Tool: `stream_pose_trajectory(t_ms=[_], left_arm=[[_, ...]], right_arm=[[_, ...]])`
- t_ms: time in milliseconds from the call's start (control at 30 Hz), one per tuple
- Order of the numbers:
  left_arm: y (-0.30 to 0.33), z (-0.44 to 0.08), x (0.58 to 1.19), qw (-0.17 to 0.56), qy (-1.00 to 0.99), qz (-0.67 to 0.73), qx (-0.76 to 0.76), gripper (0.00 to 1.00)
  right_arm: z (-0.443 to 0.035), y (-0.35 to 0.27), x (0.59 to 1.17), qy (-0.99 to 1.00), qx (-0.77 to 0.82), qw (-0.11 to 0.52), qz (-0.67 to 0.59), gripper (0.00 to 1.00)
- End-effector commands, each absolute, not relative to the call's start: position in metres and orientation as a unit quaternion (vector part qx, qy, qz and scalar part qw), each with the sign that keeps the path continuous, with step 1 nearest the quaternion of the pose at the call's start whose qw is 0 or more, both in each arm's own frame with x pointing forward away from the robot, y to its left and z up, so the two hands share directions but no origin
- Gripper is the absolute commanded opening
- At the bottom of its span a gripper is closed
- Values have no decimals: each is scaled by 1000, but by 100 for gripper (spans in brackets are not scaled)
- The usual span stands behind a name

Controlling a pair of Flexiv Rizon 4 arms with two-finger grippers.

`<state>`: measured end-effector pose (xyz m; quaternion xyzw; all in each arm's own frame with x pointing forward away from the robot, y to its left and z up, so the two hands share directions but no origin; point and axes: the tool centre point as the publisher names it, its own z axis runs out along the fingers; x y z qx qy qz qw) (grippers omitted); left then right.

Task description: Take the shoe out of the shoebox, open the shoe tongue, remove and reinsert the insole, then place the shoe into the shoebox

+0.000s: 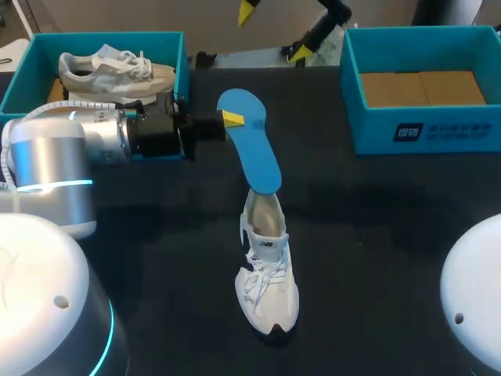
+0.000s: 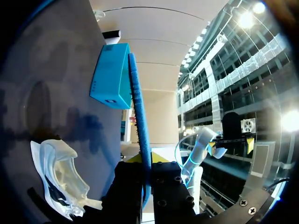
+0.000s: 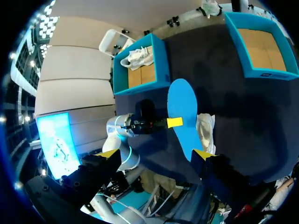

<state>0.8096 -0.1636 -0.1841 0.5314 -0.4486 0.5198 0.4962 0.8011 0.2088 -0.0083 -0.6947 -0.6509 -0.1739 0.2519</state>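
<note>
Left gripper is clamped on the blue insole, pinching it across its broad upper part, one yellow tip showing on the top face. The left wrist view confirms it: the insole runs edge-on straight out from between the fingers. The insole hangs slanted above the desk, its lower end well above the mouth of the white shoe.

The shoe stands upright on its sole in the middle of the desk, opening toward the far side, toe toward the robot, laces loose and tongue pulled forward. The empty shoebox sits at the far right, well apart from the shoe, only its brown cardboard floor showing. A second shoebox at the far left holds a second shoe.

Right gripper hangs high over the far edge, fingers spread wide, nothing between them.

So this reads as the insole step: shoe out, tongue open, insole free of the shoe. Getting it back in calls for lining its broad end with the opening, then sliding it down along the sole toward the toe. Nothing holds the shoe, so it could tip or skid under the push; the right gripper looks free to steady it first.
</note>
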Motion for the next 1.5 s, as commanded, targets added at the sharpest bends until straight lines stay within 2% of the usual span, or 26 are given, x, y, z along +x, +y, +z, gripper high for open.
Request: stream_pose_trajectory(t_ms=[33, 333, 900, 1100, 1267, 1500], left_arm=[[-164, -185, 809, 495, -449, 520, 532, 0], [-164, -185, 809, 495, -449, 520, 532, 0], [-164, -185, 809, 495, -449, 520, 532, 0], [-164, -185, 809, 495, -449, 520, 532, 0], [-164, -185, 809, 495, -449, 520, 532, 0], [-164, -185, 809, 495, -449, 520, 532, 0]], right_arm=[[-1, 221, 800, -692, -716, 85, -28, 100], [-5, 235, 800, -690, -722, 54, -8, 100], [-18, 263, 796, -677, -735, 43, -13, 100], [-28, 249, 803, -665, -735, 102, -87, 100], [-28, 228, 804, -671, -694, 162, -205, 100], [-27, 208, 802, -628, -691, 236, -269, 100]])
